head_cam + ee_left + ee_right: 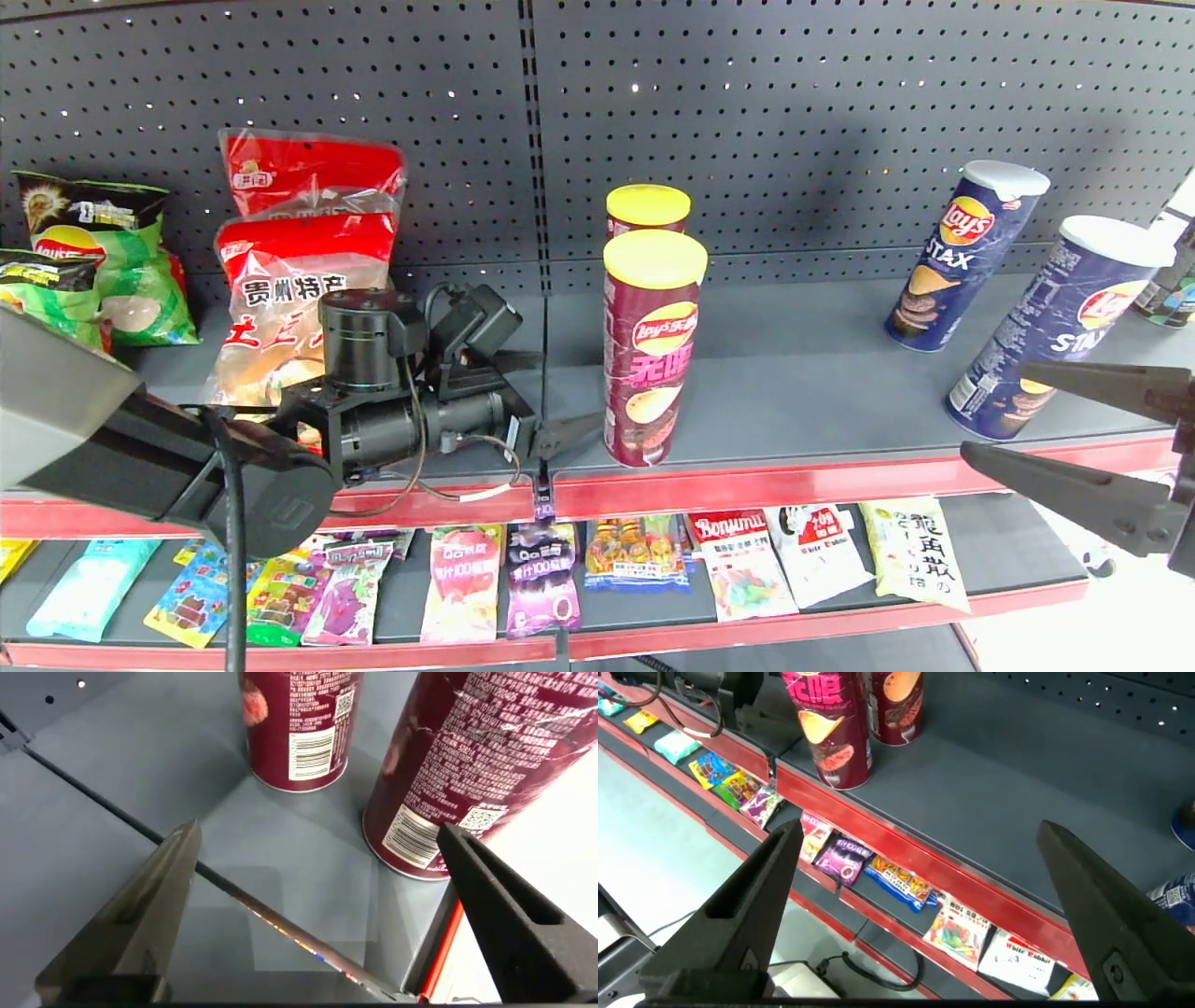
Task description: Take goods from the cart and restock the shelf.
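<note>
Two maroon chips cans with yellow lids stand upright mid-shelf, the front can (651, 350) near the red shelf edge (747, 487) and the rear can (647, 207) right behind it. My left gripper (571, 431) sits just left of the front can, low over the grey shelf (803, 373). In the left wrist view this gripper (320, 831) is open with bare shelf between its fingers, and the front can (476, 765) and rear can (299, 728) stand just beyond. My right gripper (994, 411) hovers open and holding nothing off the shelf's right front; its wrist view shows the gripper (920, 831) above the red edge.
Two blue chips cans (962, 257) (1055, 327) lean at the shelf's right. Red snack bags (289, 252) and green chip bags (93, 252) fill the left. Several candy packets (541, 569) lie on the lower shelf. Free shelf room lies between the maroon and blue cans.
</note>
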{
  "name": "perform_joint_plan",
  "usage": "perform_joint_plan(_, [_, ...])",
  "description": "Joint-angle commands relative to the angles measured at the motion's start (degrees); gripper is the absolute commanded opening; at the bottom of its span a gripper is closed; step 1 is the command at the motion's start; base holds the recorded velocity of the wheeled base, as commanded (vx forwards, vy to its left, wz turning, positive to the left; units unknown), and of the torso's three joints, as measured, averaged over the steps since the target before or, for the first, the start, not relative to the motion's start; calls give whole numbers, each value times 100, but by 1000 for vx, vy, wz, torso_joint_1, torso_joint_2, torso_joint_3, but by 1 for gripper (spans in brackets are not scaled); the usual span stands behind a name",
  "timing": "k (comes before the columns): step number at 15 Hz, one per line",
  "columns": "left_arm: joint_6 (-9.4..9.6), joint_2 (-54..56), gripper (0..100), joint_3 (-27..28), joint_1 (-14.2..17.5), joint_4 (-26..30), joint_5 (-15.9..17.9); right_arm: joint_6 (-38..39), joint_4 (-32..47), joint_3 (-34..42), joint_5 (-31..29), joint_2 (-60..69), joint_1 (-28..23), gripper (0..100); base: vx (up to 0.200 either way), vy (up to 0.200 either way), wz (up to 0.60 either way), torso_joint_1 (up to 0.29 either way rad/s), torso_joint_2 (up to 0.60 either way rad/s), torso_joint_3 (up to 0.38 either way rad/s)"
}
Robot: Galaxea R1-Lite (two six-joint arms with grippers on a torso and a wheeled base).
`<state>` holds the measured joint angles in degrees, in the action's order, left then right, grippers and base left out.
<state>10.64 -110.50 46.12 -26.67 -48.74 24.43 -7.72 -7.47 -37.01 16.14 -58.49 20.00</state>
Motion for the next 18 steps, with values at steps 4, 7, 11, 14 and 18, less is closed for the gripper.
perform_joint_plan(4, [-10, 670, 100, -586, 277, -4, -158, -19, 27, 326, 30, 294, 12, 100, 0, 0, 0, 0, 0, 0])
perform_joint_plan(7, [-36, 1883, 100, -1843, 505, 31, -184, -46, 44, 897, 56, 813, 39, 100, 0, 0, 0, 0, 0, 0])
perform_joint_plan(11, [-36, 3781, 100, -3302, 663, 541, -764, -63, 62, 1636, 12, 1542, 30, 100, 0, 0, 0, 0, 0, 0])
perform_joint_plan(14, [-45, 5161, 100, -3197, 663, 2096, -1204, -55, 71, 2031, -85, 2140, 3, 100, 0, 0, 0, 0, 0, 0])
perform_joint_plan(18, [-89, 7182, 100, -2845, 663, 4487, -2619, 16, 686, 2040, -595, 2790, -14, 100, 0, 0, 0, 0, 0, 0])
